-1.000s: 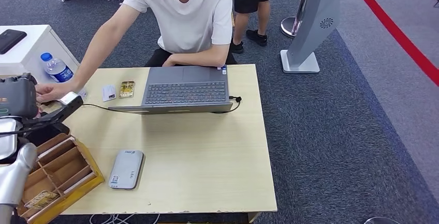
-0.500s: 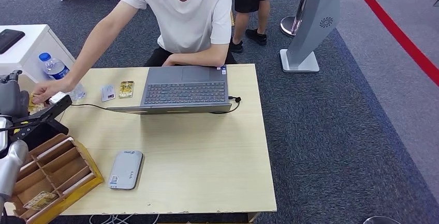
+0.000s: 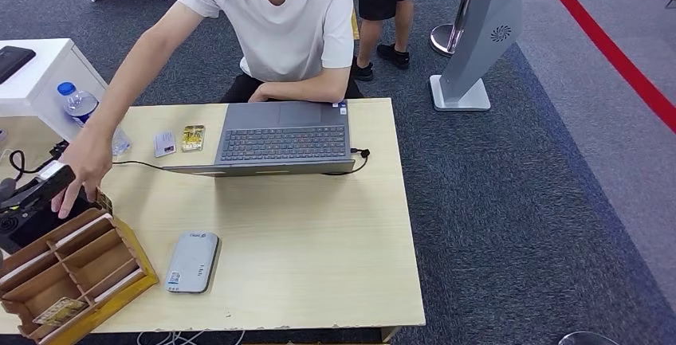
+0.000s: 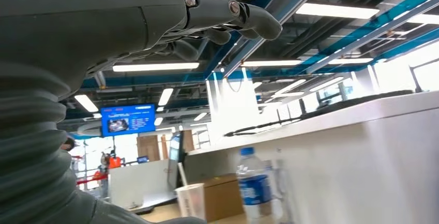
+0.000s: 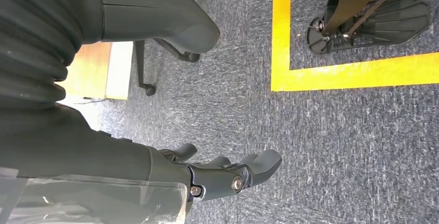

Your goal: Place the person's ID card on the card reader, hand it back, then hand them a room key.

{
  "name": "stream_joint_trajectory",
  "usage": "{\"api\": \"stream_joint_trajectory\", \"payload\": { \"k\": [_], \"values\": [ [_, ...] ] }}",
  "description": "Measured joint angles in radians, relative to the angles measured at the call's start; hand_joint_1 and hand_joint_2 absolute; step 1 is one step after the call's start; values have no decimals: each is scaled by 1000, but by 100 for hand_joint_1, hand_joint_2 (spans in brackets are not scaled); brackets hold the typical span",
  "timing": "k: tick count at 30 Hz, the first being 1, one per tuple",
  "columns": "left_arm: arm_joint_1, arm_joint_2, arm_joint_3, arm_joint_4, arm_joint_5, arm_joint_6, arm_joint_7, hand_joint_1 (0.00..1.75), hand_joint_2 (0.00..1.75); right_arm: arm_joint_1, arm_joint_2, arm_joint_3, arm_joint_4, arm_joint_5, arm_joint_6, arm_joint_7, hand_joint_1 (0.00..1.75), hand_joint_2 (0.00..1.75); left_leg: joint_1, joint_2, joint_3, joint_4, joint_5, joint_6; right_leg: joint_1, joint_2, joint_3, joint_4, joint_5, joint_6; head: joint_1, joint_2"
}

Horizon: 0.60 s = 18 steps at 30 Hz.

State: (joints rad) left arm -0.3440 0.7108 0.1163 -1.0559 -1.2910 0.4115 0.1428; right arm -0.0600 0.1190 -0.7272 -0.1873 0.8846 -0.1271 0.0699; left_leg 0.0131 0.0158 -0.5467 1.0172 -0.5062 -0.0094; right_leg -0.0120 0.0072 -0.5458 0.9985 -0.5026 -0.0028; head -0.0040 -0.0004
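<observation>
The left hand (image 4: 207, 22), fingers loosely apart and holding nothing, has pulled back from the surface (image 3: 319, 233); the person's hand (image 3: 84, 166) now holds the key, so handover looks complete.

1. A grey laptop (image 3: 285, 139) lies open on the table, well to the right of the robot's left hand (image 3: 32, 194).
2. A water bottle (image 3: 80, 106) stands near that hand, just beyond it.
3. A grey sign stand (image 3: 478, 34) stands on the carpet, far off to its right.
</observation>
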Motion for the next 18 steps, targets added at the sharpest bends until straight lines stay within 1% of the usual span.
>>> {"api": "stream_joint_trajectory", "payload": {
  "k": [4,7,10,13,18],
  "values": [
    [127,66,143,-6,42,27,-42,0,175,3,0,-4,0,6,0,-8,0,175,0,2,0,-1,0,0,0,2,-1,0,0,0,0,0],
    [210,94,262,8,52,63,-83,0,175,3,0,-7,0,11,-1,-17,0,175,1,1,-1,-1,0,0,1,1,-1,0,-1,-1,0,0],
    [282,103,388,43,48,91,-128,0,175,3,0,-11,0,14,-3,-19,0,175,1,1,-1,-2,0,0,1,1,-1,0,-1,-1,0,0],
    [340,101,521,85,35,105,-182,0,175,4,0,-20,0,15,-5,-21,0,175,1,0,-2,-2,0,0,1,0,-1,0,-1,-1,0,0],
    [398,98,760,186,-30,113,-267,0,175,4,0,-28,0,19,-6,-26,0,175,2,-1,-2,-2,-1,-1,2,-1,0,0,-1,-1,0,0]
  ]
}}
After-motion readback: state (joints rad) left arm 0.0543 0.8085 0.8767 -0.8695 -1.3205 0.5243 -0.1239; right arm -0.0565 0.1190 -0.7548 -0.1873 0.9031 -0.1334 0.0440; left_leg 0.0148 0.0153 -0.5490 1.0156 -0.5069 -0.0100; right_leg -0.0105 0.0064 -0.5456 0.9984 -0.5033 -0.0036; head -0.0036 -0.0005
